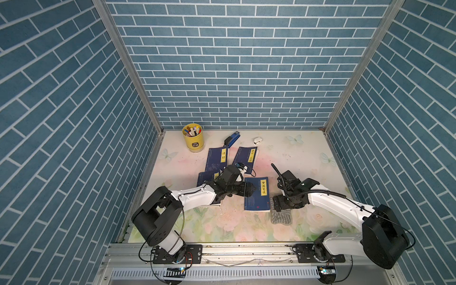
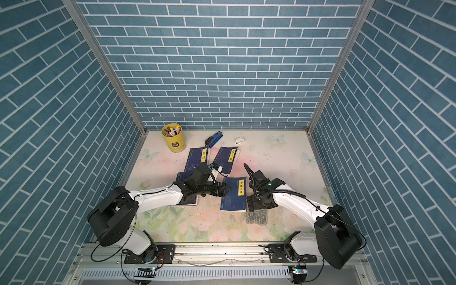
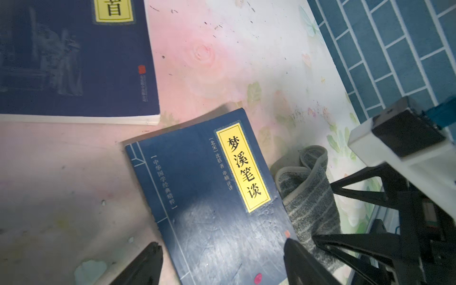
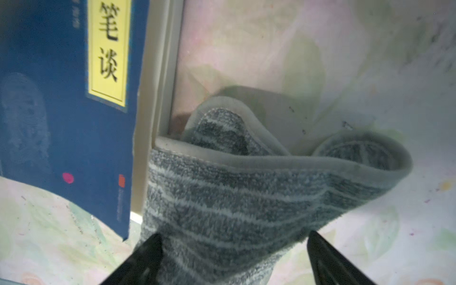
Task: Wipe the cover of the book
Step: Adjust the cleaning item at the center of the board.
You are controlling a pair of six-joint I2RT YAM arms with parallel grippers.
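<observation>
L gripper [image 1: 252, 191] hides book [image 1: 257, 202] edge; cloth [image 1: 281, 218] part-covered.

Closed navy book [image 1: 255, 201] with yellow title label, lying flat, cover up, on the tabletop [image 1: 217, 222]; grey striped cloth [image 1: 281, 217], loosely folded, touching the book's page edge at its near right corner

Book cover [image 3: 209, 217] glossy, scuffed; cloth [image 4: 234, 197] rough looped terry.

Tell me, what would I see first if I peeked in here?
A dark blue book with a bright yellow label lies in the middle of the flowery table. A grey striped cloth sits crumpled against its side. A yellow cup full of pens stands in the far left corner.
</observation>
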